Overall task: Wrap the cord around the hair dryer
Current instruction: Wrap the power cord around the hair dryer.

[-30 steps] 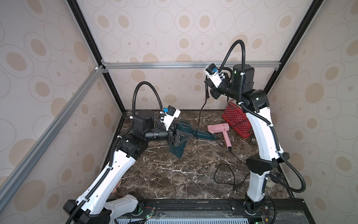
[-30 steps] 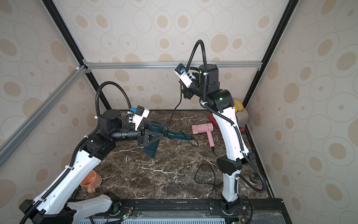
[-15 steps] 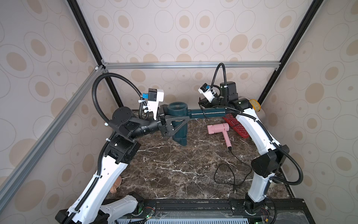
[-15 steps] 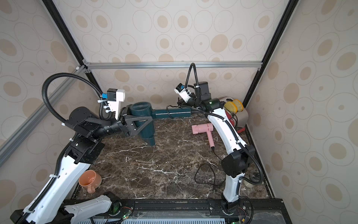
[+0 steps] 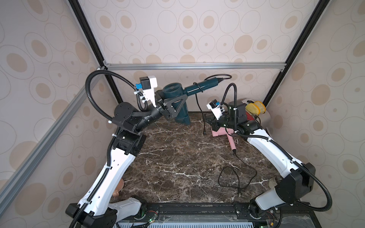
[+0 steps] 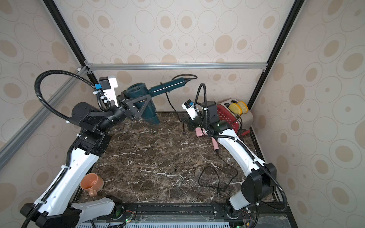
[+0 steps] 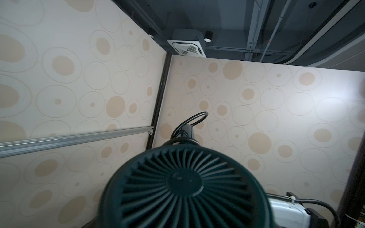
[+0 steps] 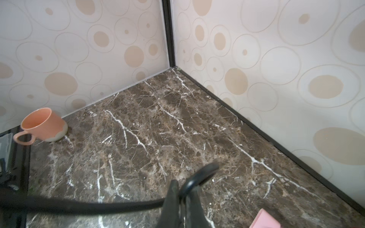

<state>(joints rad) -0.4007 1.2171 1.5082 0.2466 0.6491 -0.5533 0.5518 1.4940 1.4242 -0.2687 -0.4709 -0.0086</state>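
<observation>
Marble (image 5: 177,161); L claw (image 5: 180,101) grips hair dryer (image 5: 173,91) (R claw (image 8: 183,199) pinches blurry cord (image 8: 79,206)).

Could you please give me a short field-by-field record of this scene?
left gripper: shut on teal hair dryer, held up off the table
right gripper: shut on cord, low beside pink hair dryer
cord: one turn visible around the handle, the rest hanging down to the right gripper
also present: red toaster, orange cup
</observation>
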